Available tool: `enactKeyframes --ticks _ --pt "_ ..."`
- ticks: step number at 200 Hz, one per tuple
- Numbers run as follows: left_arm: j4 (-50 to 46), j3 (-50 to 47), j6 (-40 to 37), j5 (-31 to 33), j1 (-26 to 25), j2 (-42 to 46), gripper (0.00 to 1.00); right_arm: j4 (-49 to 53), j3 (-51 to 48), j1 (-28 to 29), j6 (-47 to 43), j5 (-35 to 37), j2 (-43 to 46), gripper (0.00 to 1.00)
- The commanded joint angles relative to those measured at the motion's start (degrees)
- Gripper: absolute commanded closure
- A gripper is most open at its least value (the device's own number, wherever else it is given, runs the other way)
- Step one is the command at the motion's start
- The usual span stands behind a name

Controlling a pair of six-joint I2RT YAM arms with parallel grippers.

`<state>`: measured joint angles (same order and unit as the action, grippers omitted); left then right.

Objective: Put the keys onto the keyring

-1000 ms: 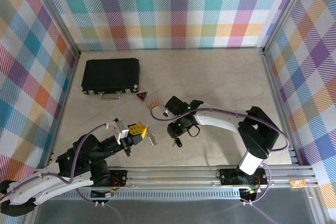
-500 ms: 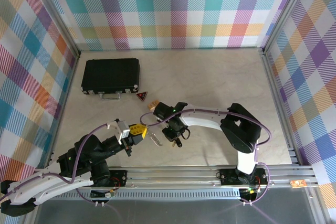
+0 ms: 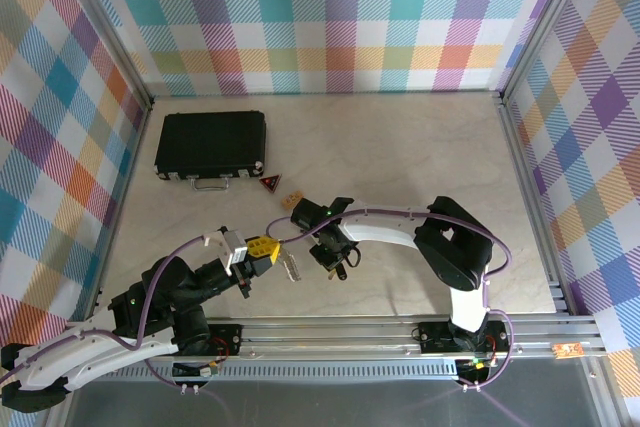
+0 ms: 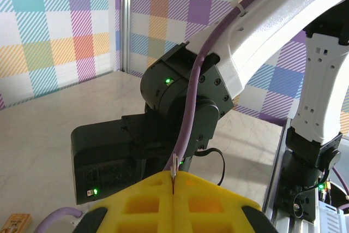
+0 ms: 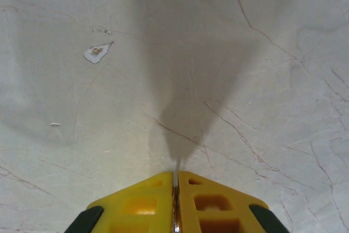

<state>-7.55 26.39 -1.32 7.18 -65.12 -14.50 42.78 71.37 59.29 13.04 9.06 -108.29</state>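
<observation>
I have the left gripper [image 3: 274, 255] with its yellow fingers [image 4: 147, 203] pinching the flat silver toothed keys [image 3: 291, 267], over the pale marbled counter [image 3: 400, 147] toward its 6 o'clock edge. The right gripper [image 3: 338, 265] sits just at 3 o'clock of the keys, its fingers [image 5: 210, 203] still closing at the table top, a thin silver sliver between them. Key or keyring, I cannot tell. My read: pickup under way, threading still ahead.

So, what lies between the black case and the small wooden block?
The red-and-black triangular tag lies between the black case and the wooden block, close beside the block. The top view shows this.
</observation>
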Motion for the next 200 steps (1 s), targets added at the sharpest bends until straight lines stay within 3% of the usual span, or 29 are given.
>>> enactKeyframes --ticks 1,86,125,156,200 --pt "1.8 -0.4 -0.6 0.1 -0.4 0.4 1.0 1.4 -0.2 0.4 0.5 1.0 1.3 0.93" --pt "2.0 -0.3 -0.4 -0.6 -0.4 0.3 1.0 -4.7 -6.3 0.1 2.9 2.3 7.1 1.0" --pt "1.7 -0.1 -0.1 -0.5 -0.4 0.5 1.0 -18.4 -15.3 -0.1 11.3 1.9 12.2 1.0" --pt "1.8 -0.1 -0.1 -0.4 -0.4 0.4 1.0 -29.4 -21.7 1.2 17.5 6.7 15.3 1.0" --pt "1.8 -0.1 0.0 -0.3 -0.4 0.3 1.0 -39.5 -27.5 2.1 20.4 9.0 16.1 1.0"
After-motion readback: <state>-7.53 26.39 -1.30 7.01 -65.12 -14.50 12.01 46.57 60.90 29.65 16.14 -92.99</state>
